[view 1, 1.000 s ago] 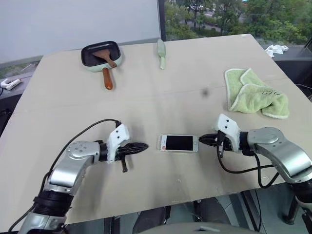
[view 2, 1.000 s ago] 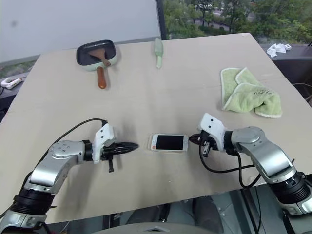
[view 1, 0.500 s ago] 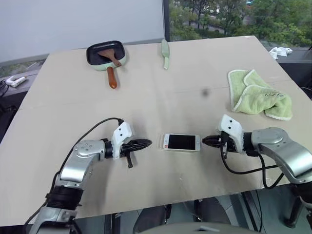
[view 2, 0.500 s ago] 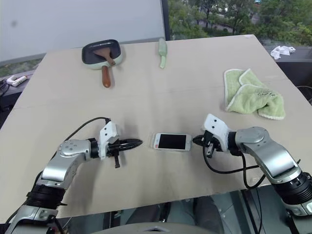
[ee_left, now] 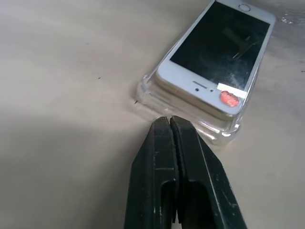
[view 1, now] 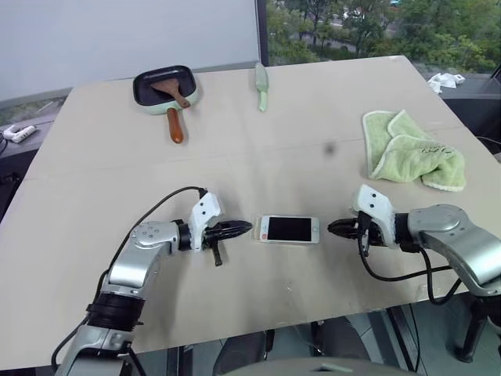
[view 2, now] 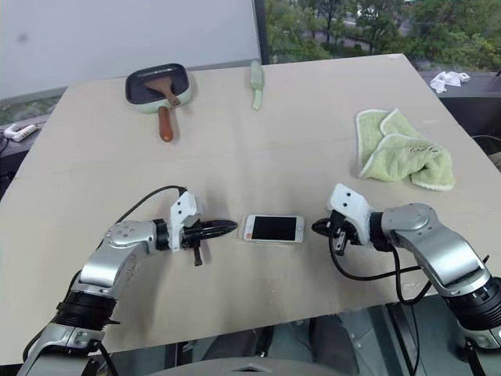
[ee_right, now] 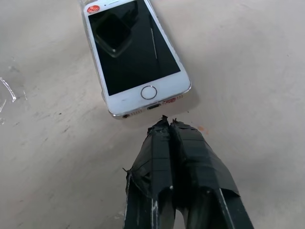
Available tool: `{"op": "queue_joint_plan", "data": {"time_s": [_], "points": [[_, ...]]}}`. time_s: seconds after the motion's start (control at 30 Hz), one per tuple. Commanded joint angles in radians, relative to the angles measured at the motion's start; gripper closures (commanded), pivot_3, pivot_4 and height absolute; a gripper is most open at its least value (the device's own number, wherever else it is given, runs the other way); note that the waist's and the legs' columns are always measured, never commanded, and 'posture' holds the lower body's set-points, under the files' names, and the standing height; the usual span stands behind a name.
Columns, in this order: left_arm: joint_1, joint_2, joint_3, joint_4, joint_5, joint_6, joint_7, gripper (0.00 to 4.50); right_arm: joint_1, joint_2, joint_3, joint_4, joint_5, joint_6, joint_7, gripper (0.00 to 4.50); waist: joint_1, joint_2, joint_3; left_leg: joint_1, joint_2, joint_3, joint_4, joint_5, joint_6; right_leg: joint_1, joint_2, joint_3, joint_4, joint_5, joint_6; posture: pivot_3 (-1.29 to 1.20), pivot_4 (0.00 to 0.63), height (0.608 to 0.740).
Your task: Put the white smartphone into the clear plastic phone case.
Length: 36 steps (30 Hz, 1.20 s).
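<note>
Left wrist view shows the white phone point(ee_left: 217, 52) lying screen up on top of the clear case point(ee_left: 157, 102), not pushed all the way in at this end. Both lie flat on the table point(view 1: 235, 157), between the two grippers. The left gripper point(view 1: 249, 229) has its fingers pressed together, holding nothing, just beside the case. The right gripper point(view 1: 332, 229) is clenched too, empty, near the phone's button end.

white smartphone point(view 1: 288, 229) black screen, red sticker; clear plastic phone case point(ee_left: 147, 95) colourless; towel point(view 1: 410, 150) green; pan point(view 1: 163, 88) black, brown handle
</note>
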Motion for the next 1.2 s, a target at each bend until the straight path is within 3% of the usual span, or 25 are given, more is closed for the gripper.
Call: {"op": "queue_joint_plan", "data": {"time_s": [0.03, 1.2], "points": [[-0.009, -0.011, -0.017, -0.018, 0.008, 0.003, 0.008, 4.5, -0.01, 0.001, -0.012, -0.041, 0.014, 0.006, 0.002, 4.47, 0.001, 0.0, 0.0, 0.0, 0.0, 0.0, 0.0, 0.0, 0.0, 0.0, 0.0, 0.0, 0.0, 0.0, 0.0, 0.0, 0.15, 0.74], [0.03, 0.007, -0.015, -0.06, 0.01, 0.016, 0.016, 4.5, -0.047, 0.091, 0.067, 0.024, -0.021, 0.003, -0.006, 4.47, -0.003, 0.0, 0.0, 0.0, 0.0, 0.0, 0.004, 0.0, 0.0, 0.001, 0.0, 0.0, 0.002, 0.0, 0.0, 0.0, 0.15, 0.74]]}}
